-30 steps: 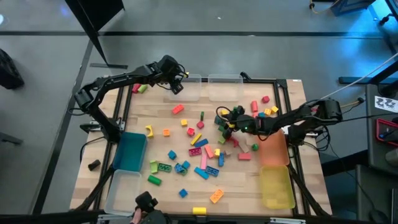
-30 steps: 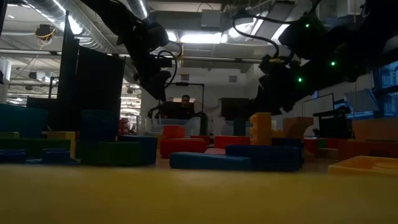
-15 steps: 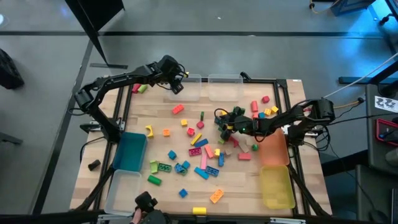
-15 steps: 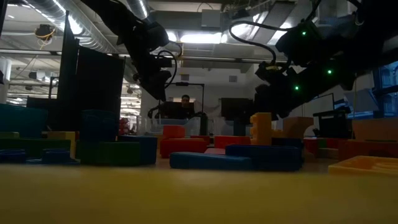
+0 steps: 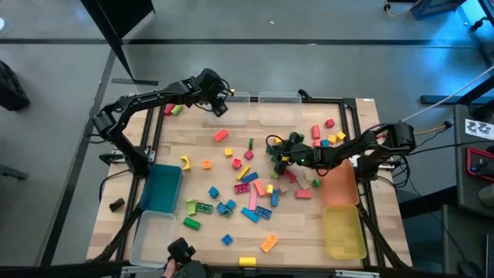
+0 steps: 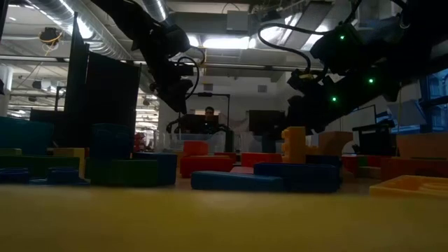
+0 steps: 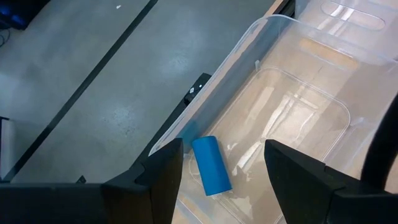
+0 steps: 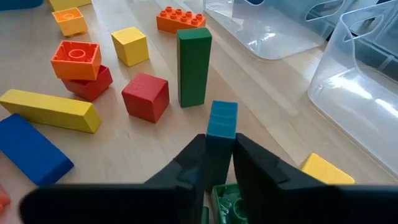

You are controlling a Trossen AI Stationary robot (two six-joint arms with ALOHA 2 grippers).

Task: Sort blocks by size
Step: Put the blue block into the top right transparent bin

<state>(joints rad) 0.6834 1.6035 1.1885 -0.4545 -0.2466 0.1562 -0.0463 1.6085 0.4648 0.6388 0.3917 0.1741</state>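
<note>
Beside pinched blue block: green bar, red cube.

— Any writing, labels or numbers to read on the table, the bricks or the bins?
— None that can be read. The bricks show only studs, and the bins are plain.
— And off the table?
— At the right edge of the overhead view a white card carries dark marks, but they are too small to make out as letters or numbers.
— Screens in the room behind?
— Too dim to read anything.
</note>
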